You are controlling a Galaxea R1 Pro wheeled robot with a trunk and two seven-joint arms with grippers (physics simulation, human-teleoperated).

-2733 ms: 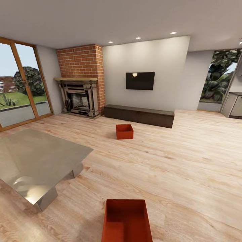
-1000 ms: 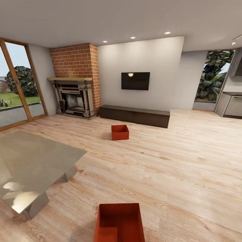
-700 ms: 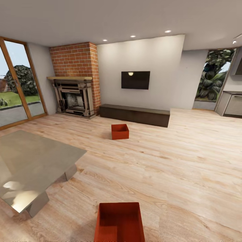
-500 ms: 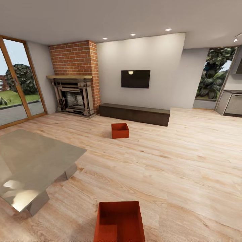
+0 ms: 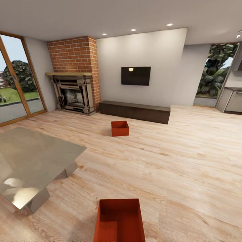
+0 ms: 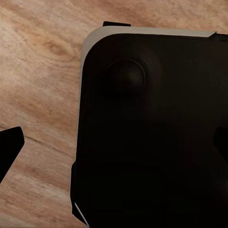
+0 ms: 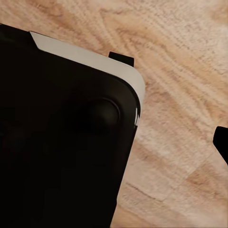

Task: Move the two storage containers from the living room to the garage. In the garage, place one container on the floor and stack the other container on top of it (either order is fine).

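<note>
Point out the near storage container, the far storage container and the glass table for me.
near storage container (image 5: 119, 222): head view, on its inner floor.
far storage container (image 5: 120, 130): head view, on its front wall.
glass table (image 5: 32, 158): head view, on its bare top.

Near container (image 5: 120, 220) & far container (image 5: 120, 128), both on wood floor (image 5: 188, 161), well apart.

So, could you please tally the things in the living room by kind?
Orange-red storage containers: 2, near container, far container
Glass table: 1
Brick fireplace: 1
Wall TV: 1
Low dark bench: 1
Total: 6
</note>
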